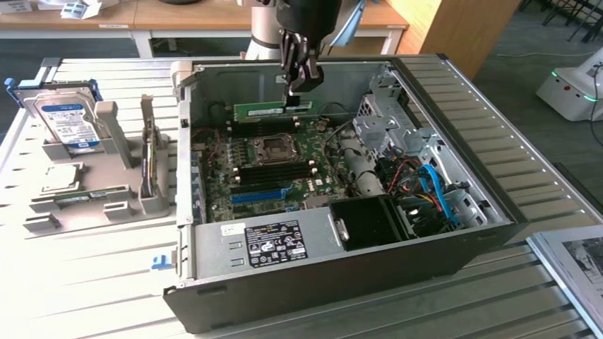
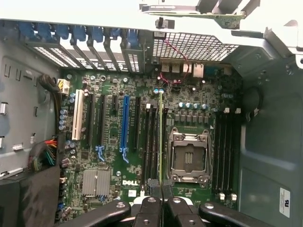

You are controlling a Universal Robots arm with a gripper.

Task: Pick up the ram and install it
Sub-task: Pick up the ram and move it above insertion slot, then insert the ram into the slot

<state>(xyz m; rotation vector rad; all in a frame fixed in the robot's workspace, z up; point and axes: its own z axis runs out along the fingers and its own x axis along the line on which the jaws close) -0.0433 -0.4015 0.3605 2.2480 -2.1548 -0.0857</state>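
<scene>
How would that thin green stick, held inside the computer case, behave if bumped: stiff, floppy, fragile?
Probably stiff and light: the end effector grips the ram near one end, yet it juts out straight without sagging. Likely fragile against sideways knocks: seen edge-on in the wrist view, it looks very thin. Its flat faces probably give a secure hold rather than a slippery one.

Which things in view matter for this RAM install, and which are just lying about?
Job: ram, clamped in the jaws of the gripper; memory slots; open computer case.
Lying about: hard drive; processor chip; grey holder.
</scene>
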